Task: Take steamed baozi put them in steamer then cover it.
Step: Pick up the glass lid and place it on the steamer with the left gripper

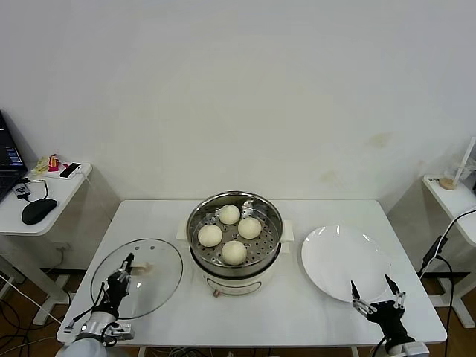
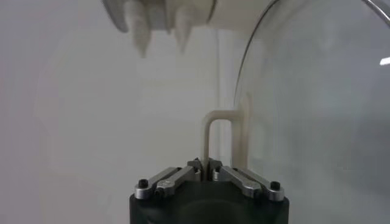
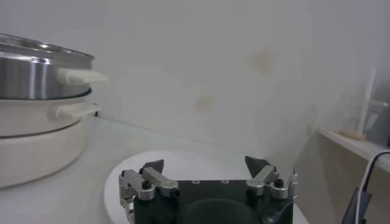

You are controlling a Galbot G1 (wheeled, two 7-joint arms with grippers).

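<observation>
Here, four steamed baozi (image 1: 230,233) are seen resting on the perforated tray inside the steamer (image 1: 235,266), which stands at the middle of the white tabletop (image 1: 297,312). The pot is uncovered. The cover (image 1: 158,260) is lying flat on the tabletop to the robot's left of the steamer, close beside it but apart from it. The left gripper (image 1: 128,269) is placed over the middle of the glass, and its jaws are pressed together on the cover's cream-white bar handle (image 2: 214,131) (in the left wrist view the thin upright of that handle is pinched right between the fingertips). The glass disc itself is seen with its broad face at a slant in that view, rising beside the handle.

A flat white plate (image 1: 343,260) is set on the tabletop to the robot's right of the steamer, and nothing is carried on it. The right gripper (image 1: 376,292) is held raised at the near edge of that plate, with its jaws spread wide and nothing between them. A side table (image 1: 44,197) with a black mouse (image 1: 39,210) is seen off to the left.
</observation>
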